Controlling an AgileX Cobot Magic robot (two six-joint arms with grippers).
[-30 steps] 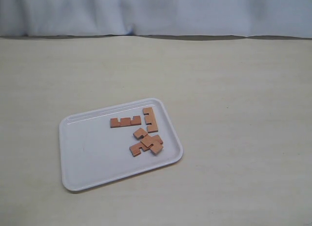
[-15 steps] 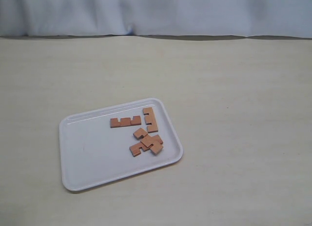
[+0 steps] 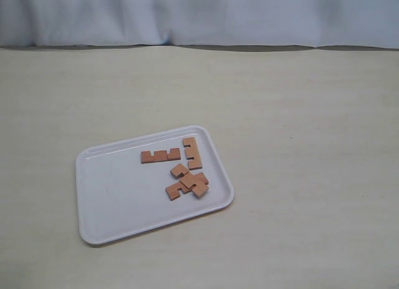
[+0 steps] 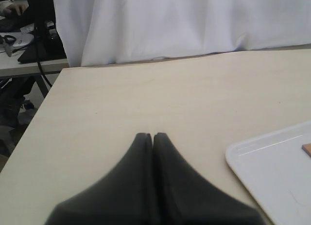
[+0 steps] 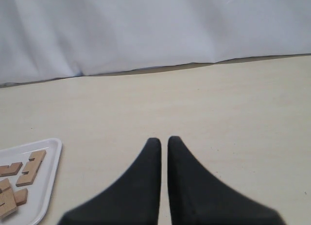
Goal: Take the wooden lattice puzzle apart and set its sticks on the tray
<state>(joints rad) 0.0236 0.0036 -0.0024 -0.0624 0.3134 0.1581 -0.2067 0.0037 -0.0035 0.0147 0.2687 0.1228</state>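
Note:
The white tray (image 3: 112, 195) lies on the table left of centre. On it are the reddish-brown sticks: one lies flat (image 3: 160, 156), one stands crosswise beside it (image 3: 192, 152), and two overlap in a small cluster (image 3: 187, 181); I cannot tell if those two are interlocked. No whole lattice shows. Neither gripper appears in the exterior view. My left gripper (image 4: 152, 135) is shut and empty over bare table, with the tray's corner (image 4: 262, 157) beside it. My right gripper (image 5: 164, 140) is shut but for a thin slit, empty, with the tray (image 5: 48, 186) and sticks (image 5: 30, 169) off to one side.
A pale cloth backdrop (image 3: 199, 14) hangs behind the table's far edge. In the left wrist view the table's side edge (image 4: 43, 103) shows, with a dark stand and cables (image 4: 34, 45) beyond it.

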